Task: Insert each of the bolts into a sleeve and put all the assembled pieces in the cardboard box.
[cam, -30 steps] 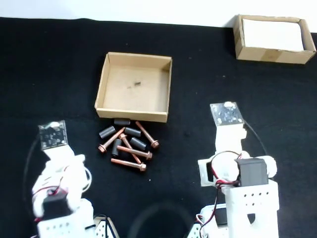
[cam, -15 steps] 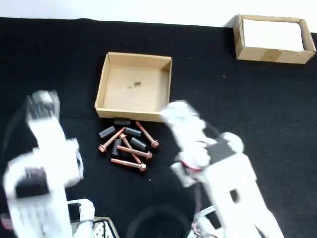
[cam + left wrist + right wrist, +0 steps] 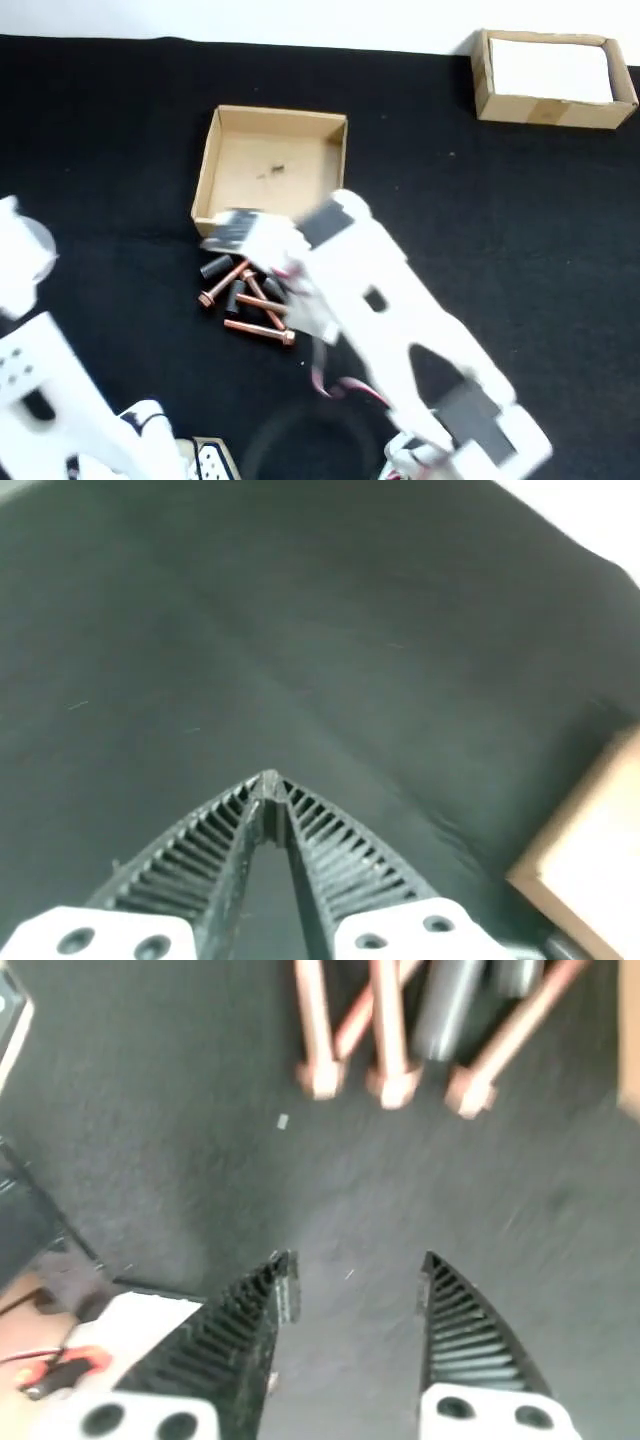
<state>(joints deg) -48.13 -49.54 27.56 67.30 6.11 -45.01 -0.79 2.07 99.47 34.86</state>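
from above, your right arm reaches over the bolts and sleeves just beside the box. left wrist: your left gripper is pressed together above bare cloth. right wrist: your right gripper is spread, near the bolts and sleeves.

The right arm and left arm were white plastic with small round holes. Their fingers were black with little teeth. A thin wire, maybe red, ran beside one.
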